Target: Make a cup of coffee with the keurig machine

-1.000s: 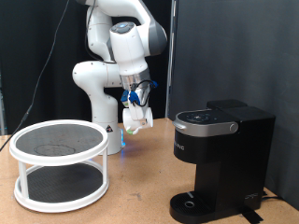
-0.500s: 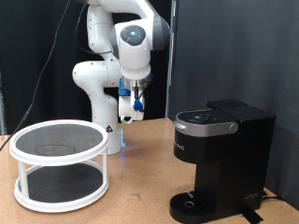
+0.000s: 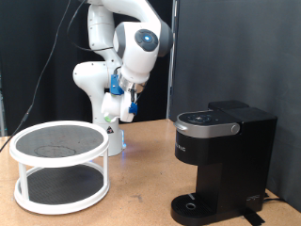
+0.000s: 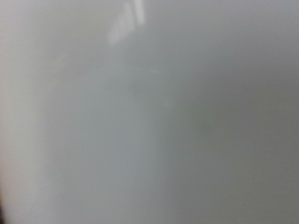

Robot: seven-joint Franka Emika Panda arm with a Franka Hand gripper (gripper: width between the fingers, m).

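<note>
Exterior view: the gripper (image 3: 120,105) hangs in the air up and to the left of the keurig machine (image 3: 221,165), well apart from it; whether its fingers are spread or pressed together cannot be told. The machine's lid is down. A round two-tier white rack (image 3: 60,165) stands further left of the machine on the same table (image 3: 141,202); the wrist view is only a pale blur.

Keurig machine (image 3: 222,162): black body, silver-rimmed panel, small white front logo. Robot arm (image 3: 122,38): white, with blue parts by the gripper (image 3: 125,106). Two-tier rack (image 3: 59,165): white frame, dark mesh shelves. Table (image 3: 141,198): tan. Backdrop: black. Wrist view: uniform pale grey-white.
</note>
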